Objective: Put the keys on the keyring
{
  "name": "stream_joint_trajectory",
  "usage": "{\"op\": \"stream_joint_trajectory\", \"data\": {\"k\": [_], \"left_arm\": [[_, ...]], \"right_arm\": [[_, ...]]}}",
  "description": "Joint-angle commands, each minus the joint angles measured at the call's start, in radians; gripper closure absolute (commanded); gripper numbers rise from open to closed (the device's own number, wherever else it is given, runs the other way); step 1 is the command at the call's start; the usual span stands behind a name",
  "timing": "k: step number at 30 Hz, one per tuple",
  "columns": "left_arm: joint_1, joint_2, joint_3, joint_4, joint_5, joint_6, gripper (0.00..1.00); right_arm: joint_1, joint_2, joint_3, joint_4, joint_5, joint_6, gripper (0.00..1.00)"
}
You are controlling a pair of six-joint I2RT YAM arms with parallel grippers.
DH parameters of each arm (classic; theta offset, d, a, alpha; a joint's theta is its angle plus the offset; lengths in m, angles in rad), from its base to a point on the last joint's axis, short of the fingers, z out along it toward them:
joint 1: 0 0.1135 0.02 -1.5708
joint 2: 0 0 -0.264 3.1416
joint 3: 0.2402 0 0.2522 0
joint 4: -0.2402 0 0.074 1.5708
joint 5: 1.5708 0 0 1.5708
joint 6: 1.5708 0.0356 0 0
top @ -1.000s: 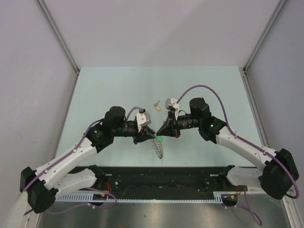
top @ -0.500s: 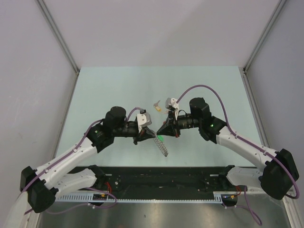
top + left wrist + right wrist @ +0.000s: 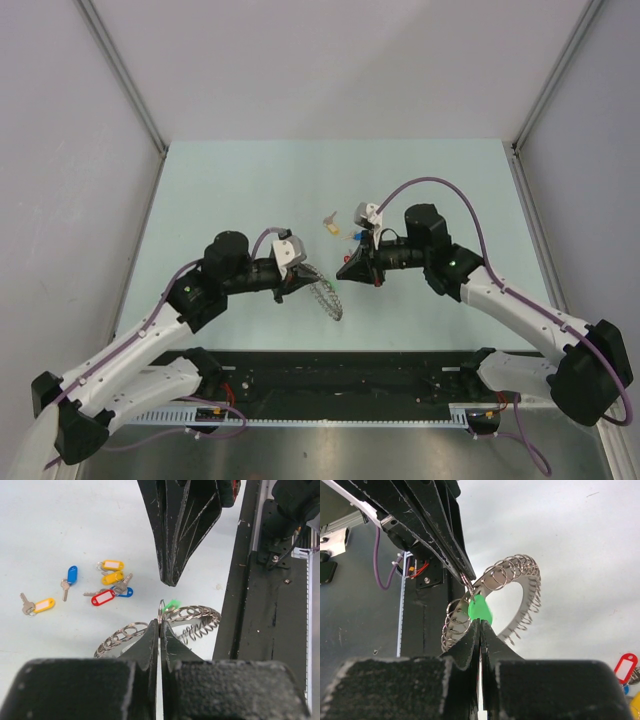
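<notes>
My left gripper [image 3: 160,623] is shut on one loop of the keyring [image 3: 197,616], a floppy silver ring of linked loops held above the table. It also shows in the top view [image 3: 326,297]. A green-tagged key [image 3: 172,604] hangs on the ring by my left fingertips. My right gripper [image 3: 480,623] is shut, and its tips point at the green tag [image 3: 480,611]. In the left wrist view the right gripper [image 3: 170,582] stands a little apart from the tag. Loose keys lie on the table: red [image 3: 103,597], blue [image 3: 72,574] and yellow [image 3: 112,565] tags.
A further yellow-tagged key [image 3: 330,224] lies alone behind the grippers. The black base rail [image 3: 340,370] runs along the near edge, close under the hanging ring. A red tag [image 3: 626,665] shows at the right wrist view's lower right.
My left arm has drawn back to the left, taking the keyring with it. My right gripper has shifted slightly right and away. The green tag still shows faintly in the top view.
</notes>
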Motion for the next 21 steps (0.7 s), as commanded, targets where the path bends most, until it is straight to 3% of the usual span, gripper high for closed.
{"op": "stream_joint_trajectory", "data": {"k": [1,3,4,5,8,11,21], "left_arm": [[0.003,-0.047,-0.018,0.092,-0.018,-0.027,1.00],[0.003,-0.047,-0.017,0.092,-0.012,-0.024,1.00],[0.003,-0.049,-0.017,0.090,-0.008,-0.022,1.00],[0.003,-0.046,-0.018,0.089,-0.004,-0.019,1.00],[0.003,-0.047,-0.020,0.086,0.011,-0.013,1.00],[0.003,-0.046,-0.020,0.089,0.019,-0.012,1.00],[0.003,-0.047,-0.021,0.098,0.044,-0.015,0.99]], "right_arm": [[0.008,-0.007,-0.002,0.070,-0.016,0.042,1.00],[0.013,-0.002,-0.003,0.090,-0.016,0.053,1.00],[0.014,-0.002,-0.006,0.108,-0.019,0.059,0.96],[0.014,-0.002,-0.008,0.116,-0.022,0.065,0.86],[0.016,-0.004,-0.008,0.148,-0.036,0.065,0.72],[0.020,0.003,-0.006,0.174,-0.051,0.062,0.66],[0.045,0.072,-0.006,0.258,-0.074,0.073,0.65]]}}
